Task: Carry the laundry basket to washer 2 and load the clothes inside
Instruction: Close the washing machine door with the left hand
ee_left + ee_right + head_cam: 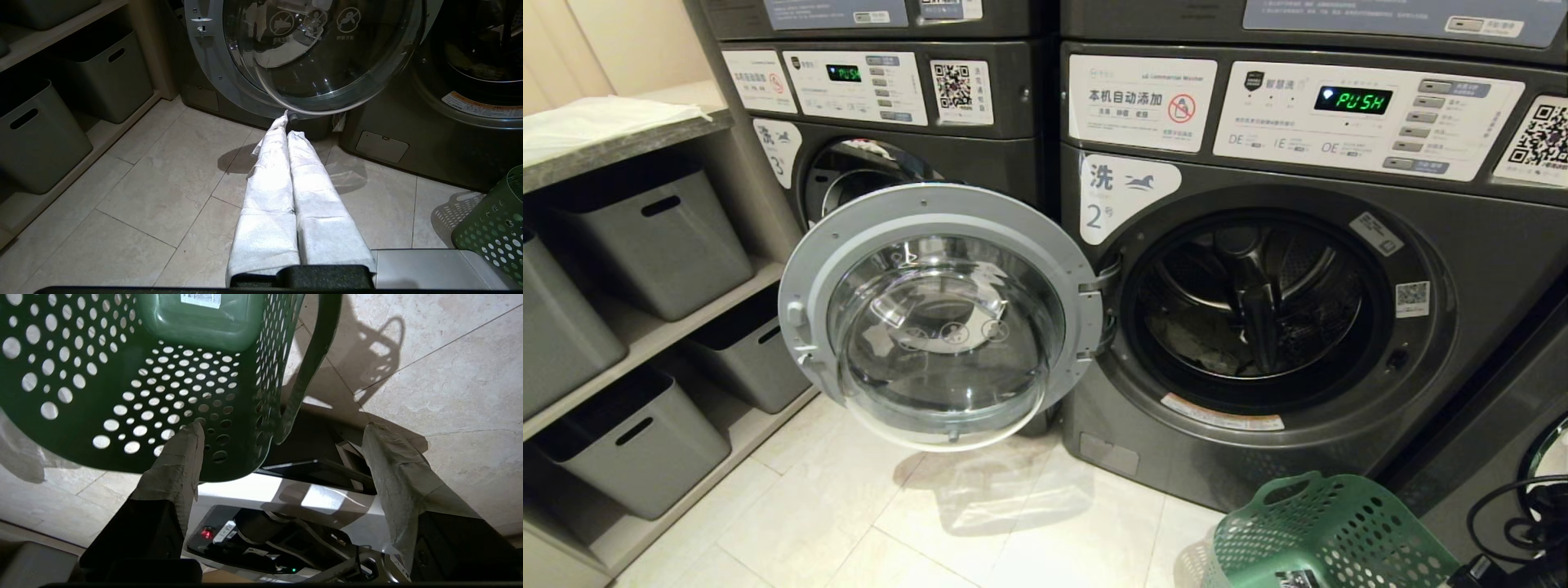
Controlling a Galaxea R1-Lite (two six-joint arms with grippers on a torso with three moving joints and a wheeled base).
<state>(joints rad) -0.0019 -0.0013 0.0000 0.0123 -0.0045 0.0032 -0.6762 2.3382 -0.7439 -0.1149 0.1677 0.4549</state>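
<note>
Now the green laundry basket stands on the floor just before washer 2, whose door is swung wide. The right hand is spread beside the basket's wall, holding nothing; the left hand is pressed together above the tiles.

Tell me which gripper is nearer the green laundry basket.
Right. The right gripper stands open at the green laundry basket, one finger by its wall. The left gripper is shut, off to the basket's side.

Grey storage bins on shelf unit at left; washer 3 w/ "PUSH" lit; white sheet up top; tile floor.
</note>
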